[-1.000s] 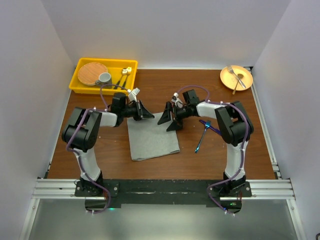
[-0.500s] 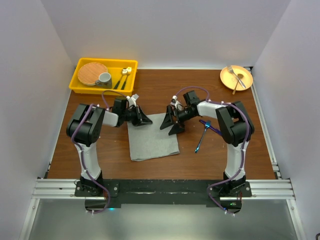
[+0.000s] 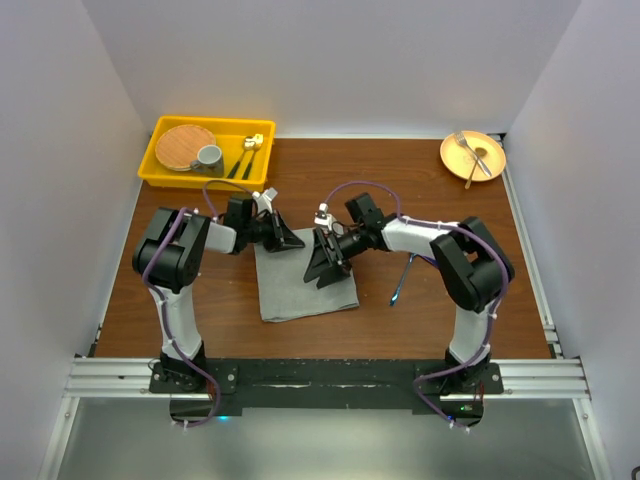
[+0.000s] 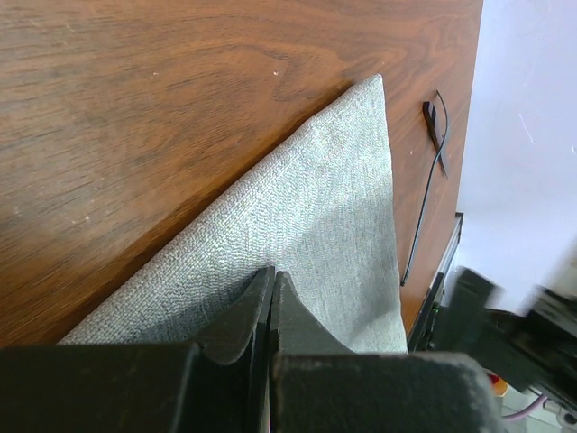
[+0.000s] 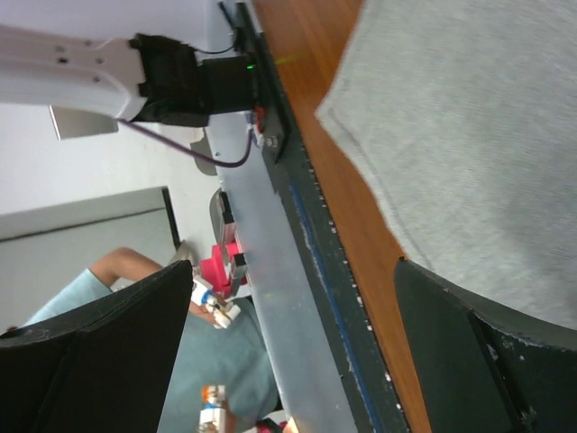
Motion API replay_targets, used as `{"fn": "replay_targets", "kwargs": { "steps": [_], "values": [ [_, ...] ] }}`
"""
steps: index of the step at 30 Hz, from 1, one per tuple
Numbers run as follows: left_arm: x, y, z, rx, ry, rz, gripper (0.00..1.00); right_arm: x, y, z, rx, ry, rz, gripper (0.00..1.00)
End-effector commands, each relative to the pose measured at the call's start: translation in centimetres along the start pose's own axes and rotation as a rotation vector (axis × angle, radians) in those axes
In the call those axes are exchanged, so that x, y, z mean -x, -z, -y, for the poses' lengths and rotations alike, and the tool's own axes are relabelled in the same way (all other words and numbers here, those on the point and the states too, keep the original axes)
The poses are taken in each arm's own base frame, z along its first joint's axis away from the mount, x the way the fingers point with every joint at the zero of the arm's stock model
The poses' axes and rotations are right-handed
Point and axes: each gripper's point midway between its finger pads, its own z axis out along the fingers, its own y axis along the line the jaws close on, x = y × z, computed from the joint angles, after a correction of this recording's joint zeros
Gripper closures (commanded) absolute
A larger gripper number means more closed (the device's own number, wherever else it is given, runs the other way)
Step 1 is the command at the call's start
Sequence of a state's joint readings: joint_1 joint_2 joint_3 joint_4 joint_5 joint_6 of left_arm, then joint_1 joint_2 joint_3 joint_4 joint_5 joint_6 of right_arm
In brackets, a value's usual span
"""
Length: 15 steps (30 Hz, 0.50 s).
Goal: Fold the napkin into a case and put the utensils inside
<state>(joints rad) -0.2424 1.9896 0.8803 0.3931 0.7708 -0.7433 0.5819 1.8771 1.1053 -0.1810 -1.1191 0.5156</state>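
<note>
My left tool (image 3: 297, 241) is closed at the napkin's (image 3: 300, 292) far edge; my right tool (image 3: 325, 265) gapes over it.

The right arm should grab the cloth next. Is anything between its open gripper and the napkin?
Nothing visible does. The right gripper hangs open over the right side of the napkin, only bare cloth beneath it. The blue and purple utensils lie on the table clear of the cloth, farther right.
</note>
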Motion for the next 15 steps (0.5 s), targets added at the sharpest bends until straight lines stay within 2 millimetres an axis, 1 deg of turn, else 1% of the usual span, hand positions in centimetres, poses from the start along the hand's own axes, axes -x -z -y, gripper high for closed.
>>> {"fn": "replay_targets", "kwargs": {
  "steps": [1, 2, 3, 5, 10, 11, 13, 14, 15],
  "values": [
    [-0.7, 0.3, -2.2, 0.055, -0.009, 0.002, 1.0, -1.3, -0.3, 2.8, 0.003, -0.027, -0.041, 0.02],
    [-0.8, 0.4, -2.2, 0.055, -0.01, 0.002, 1.0, -1.7, -0.4, 3.3, 0.0, -0.024, -0.055, 0.02],
    [-0.9, 0.4, -2.3, 0.057, -0.013, -0.002, 1.0, -2.3, -0.6, 4.3, -0.002, -0.025, -0.074, 0.02],
    [-1.0, 0.5, -2.7, 0.062, -0.009, -0.008, 1.0, -3.4, -0.8, 5.2, -0.009, -0.036, -0.1, 0.02],
    [-0.8, 0.5, -3.5, 0.074, 0.006, -0.008, 1.0, -4.9, -1.2, 7.2, -0.01, -0.06, -0.132, 0.02],
    [-0.8, 0.5, -3.6, 0.077, 0.011, -0.01, 1.0, -4.7, -1.1, 7.3, -0.006, -0.041, -0.133, 0.02],
    [-0.7, 0.5, -3.7, 0.075, 0.013, -0.012, 1.0, -4.9, -0.9, 6.8, 0.002, -0.062, -0.154, 0.02],
    [-0.7, 0.5, -3.6, 0.075, 0.012, -0.012, 1.0, -4.3, -0.7, 5.8, 0.013, -0.034, -0.148, 0.02],
    [-0.6, 0.5, -3.5, 0.073, 0.01, -0.011, 1.0, -4.0, -0.1, 4.3, 0.022, -0.012, -0.14, 0.02]
  ]
}}
